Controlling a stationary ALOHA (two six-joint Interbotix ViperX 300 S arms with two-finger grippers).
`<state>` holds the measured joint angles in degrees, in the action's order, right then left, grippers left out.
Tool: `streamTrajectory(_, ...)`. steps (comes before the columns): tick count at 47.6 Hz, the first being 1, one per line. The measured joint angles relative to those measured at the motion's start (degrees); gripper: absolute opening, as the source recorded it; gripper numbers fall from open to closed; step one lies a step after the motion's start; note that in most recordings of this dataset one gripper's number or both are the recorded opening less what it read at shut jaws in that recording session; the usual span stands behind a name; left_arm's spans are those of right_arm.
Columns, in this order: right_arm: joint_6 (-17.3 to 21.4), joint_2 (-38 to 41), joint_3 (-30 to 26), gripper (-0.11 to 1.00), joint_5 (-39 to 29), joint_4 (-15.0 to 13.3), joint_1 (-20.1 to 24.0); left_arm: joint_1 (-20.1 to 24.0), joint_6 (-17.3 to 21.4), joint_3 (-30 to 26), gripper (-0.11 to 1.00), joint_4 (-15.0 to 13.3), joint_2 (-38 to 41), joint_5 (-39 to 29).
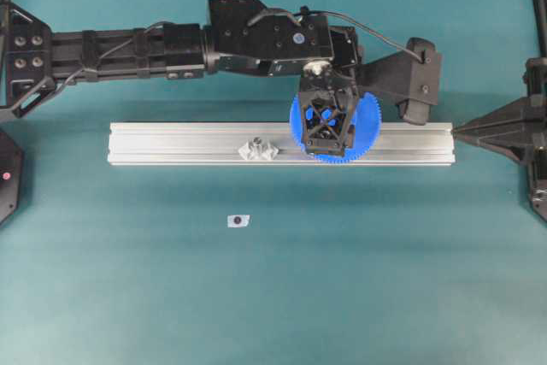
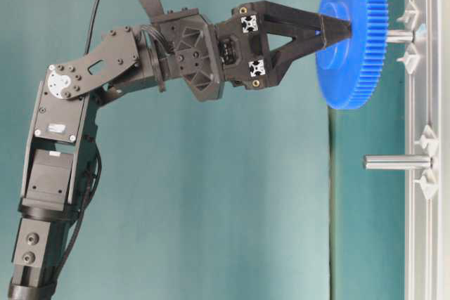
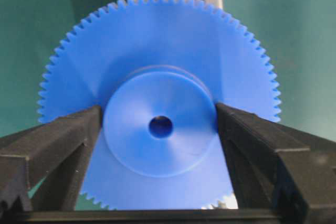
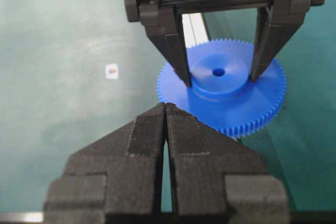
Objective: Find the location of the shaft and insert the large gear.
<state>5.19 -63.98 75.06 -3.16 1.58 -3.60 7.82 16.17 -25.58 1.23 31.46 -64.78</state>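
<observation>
Left gripper (image 1: 328,141) squeezing the large gear (image 2: 349,36) hub, side view alone shows shaft (image 2: 399,35) poking out beneath, second peg (image 2: 395,162) on rail (image 1: 188,138), right gripper (image 4: 166,107) pinched closed, empty

- No text, label, brand, number or sign can be read in any view.
</observation>
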Motion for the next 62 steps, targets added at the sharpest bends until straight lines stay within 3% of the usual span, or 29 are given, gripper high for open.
streamTrajectory(31,0.0,0.0,0.0,0.00,-0.1,0.0,0.0,-0.2,-0.3,-1.0,0.88,0.0,0.0,-2.5)
streamTrajectory(62,0.0,-0.1,0.0,0.00,0.0,0.0,0.0,-0.5,-0.1,-11.7,0.88,0.1,2.1,-8.3)
